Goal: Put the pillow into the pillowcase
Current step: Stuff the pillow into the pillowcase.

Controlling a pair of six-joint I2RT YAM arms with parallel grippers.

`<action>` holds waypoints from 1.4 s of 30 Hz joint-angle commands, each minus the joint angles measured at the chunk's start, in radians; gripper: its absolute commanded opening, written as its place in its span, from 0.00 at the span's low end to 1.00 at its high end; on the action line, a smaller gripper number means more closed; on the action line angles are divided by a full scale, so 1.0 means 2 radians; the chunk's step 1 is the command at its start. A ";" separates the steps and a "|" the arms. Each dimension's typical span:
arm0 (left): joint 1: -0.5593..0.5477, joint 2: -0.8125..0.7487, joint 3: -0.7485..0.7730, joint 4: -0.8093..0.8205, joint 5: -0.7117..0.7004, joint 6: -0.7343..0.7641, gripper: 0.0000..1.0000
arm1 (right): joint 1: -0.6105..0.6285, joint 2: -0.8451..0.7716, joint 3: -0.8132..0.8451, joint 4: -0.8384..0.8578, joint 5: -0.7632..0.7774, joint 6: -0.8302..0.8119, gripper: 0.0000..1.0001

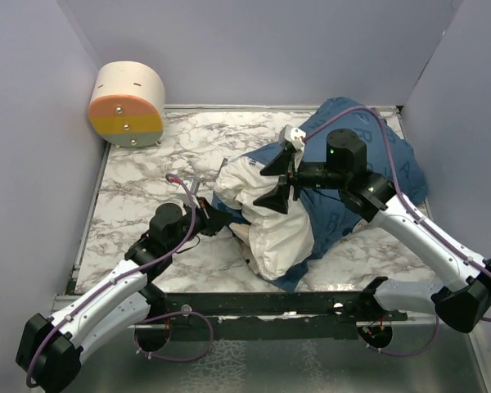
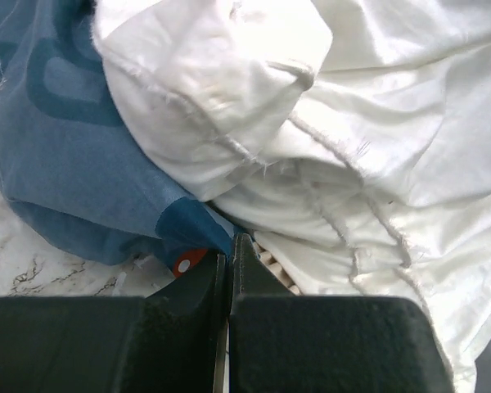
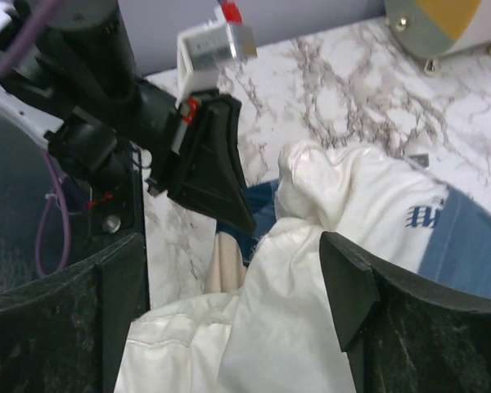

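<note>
Top external view: the pillow [image 1: 270, 233], soft, light and squashy, lies half inside the pillowcase [image 1: 393, 164] on the table [image 1: 147, 205]. Your left gripper [image 1: 219, 219] has its jaws pinching the pillowcase edge. Your right gripper [image 1: 280, 182] gapes, jaws released, over the pillow. You'd best take hold of a bunched fold.

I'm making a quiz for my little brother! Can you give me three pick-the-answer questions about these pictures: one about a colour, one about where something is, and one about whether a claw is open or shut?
1. What colour is the pillow?
A) red B) white C) green

2. Where is the round cream drum with the orange and yellow face?
A) far left corner of the marble table B) on the pillow C) between the arm bases

3. How is the right gripper?
A) shut on the pillow B) shut on nothing C) wide open

Answers:
1 B: it shows white against the dark blue pillowcase.
2 A: it sits by the back wall, at the left.
3 C: its two fingers stand far apart over the pillow.
</note>
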 commanded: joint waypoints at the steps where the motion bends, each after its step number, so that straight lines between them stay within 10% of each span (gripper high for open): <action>1: 0.005 -0.004 0.010 0.042 0.015 -0.005 0.00 | 0.013 0.035 0.056 0.028 -0.002 0.025 0.89; 11: 0.005 -0.019 0.014 0.028 0.010 -0.005 0.00 | 0.095 0.197 0.109 -0.017 0.244 -0.001 0.82; 19: 0.007 -0.077 0.047 -0.060 -0.065 0.026 0.00 | 0.076 0.214 0.074 -0.097 0.516 0.002 0.02; 42: 0.009 0.013 0.252 -0.116 -0.038 0.103 0.00 | 0.025 0.366 0.038 -0.101 0.413 -0.002 0.11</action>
